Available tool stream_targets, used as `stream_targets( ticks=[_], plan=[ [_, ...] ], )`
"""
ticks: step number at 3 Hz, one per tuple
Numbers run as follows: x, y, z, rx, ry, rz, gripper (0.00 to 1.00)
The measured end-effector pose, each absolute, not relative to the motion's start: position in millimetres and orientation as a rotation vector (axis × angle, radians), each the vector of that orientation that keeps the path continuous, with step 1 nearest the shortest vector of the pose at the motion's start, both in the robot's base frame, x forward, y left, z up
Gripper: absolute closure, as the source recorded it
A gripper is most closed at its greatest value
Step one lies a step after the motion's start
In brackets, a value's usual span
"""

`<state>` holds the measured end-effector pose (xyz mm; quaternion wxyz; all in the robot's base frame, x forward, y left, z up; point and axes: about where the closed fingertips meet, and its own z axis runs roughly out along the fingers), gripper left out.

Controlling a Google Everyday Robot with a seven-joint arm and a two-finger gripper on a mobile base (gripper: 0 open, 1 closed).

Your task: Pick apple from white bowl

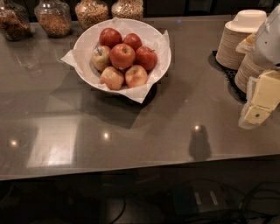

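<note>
The white bowl [85, 47] stands at the back middle-left of the grey counter, lined with crinkled white paper whose corners stick out past the rim. It holds several red and yellow-red apples [122, 55] piled together. My gripper [261, 101] is at the far right edge of the view, pale yellow under the white arm [269, 39]. It hangs above the counter's right side, well to the right of the bowl and apart from it. It holds nothing that I can see.
Several glass jars of grain [91, 12] line the back edge behind the bowl. Stacks of beige disposable bowls [238, 37] stand on a black mat at the back right, close to my arm. The counter's front edge [131, 171] runs across below, with cables beneath.
</note>
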<state>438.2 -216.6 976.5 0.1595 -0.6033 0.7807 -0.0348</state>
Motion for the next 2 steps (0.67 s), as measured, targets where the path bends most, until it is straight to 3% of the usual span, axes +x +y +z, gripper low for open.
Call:
stream_targets(
  ticks=[2],
  plan=[
    [443.9, -212.0, 975.9, -1.698, 2.21, -0.092, 0.0]
  ],
)
